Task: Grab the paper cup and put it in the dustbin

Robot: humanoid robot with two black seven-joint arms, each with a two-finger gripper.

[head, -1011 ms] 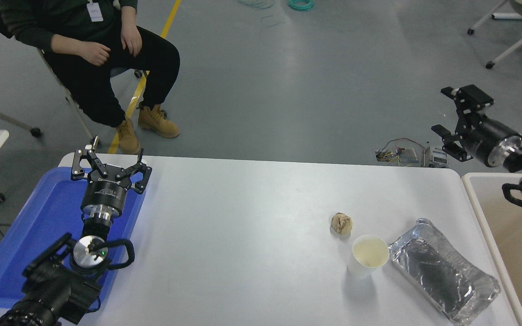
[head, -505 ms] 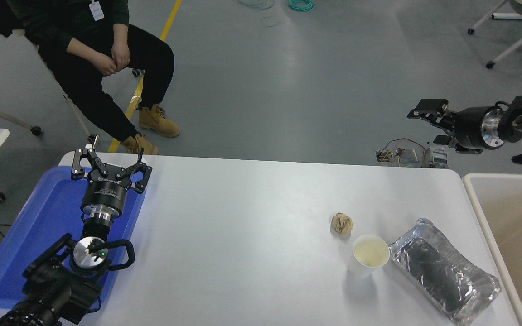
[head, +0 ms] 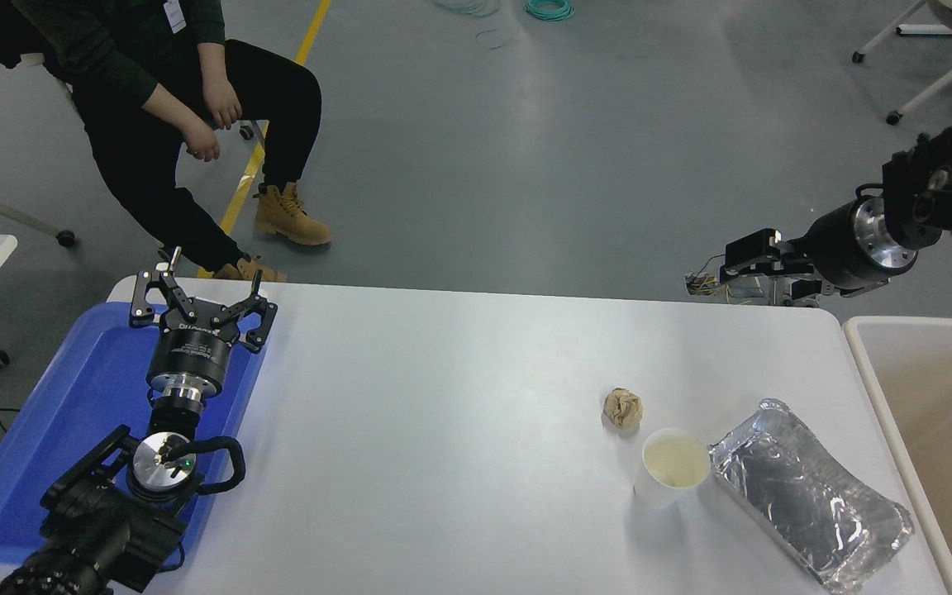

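White paper, thin-walled and standing upright: the paper cup (head: 672, 468) sits on the surface (head: 459, 413) near its right end, rim up, cream inside showing, apparently empty. It is hemmed in, with a crumpled brown paper ball (head: 623, 408) just beside it on the far side and a silver foil tray (head: 811, 496) touching or nearly touching its right flank. A descent slightly off-centre would likely nudge the tray or tip the light cup; too firm a squeeze could crush it. The right hand (head: 744, 258) hangs well apart, past the far edge; it is open and empty. The left hand (head: 199, 302) is parked, splayed wide, over a blue tray (head: 46, 430). The dustbin (head: 864, 364) waits at the right.
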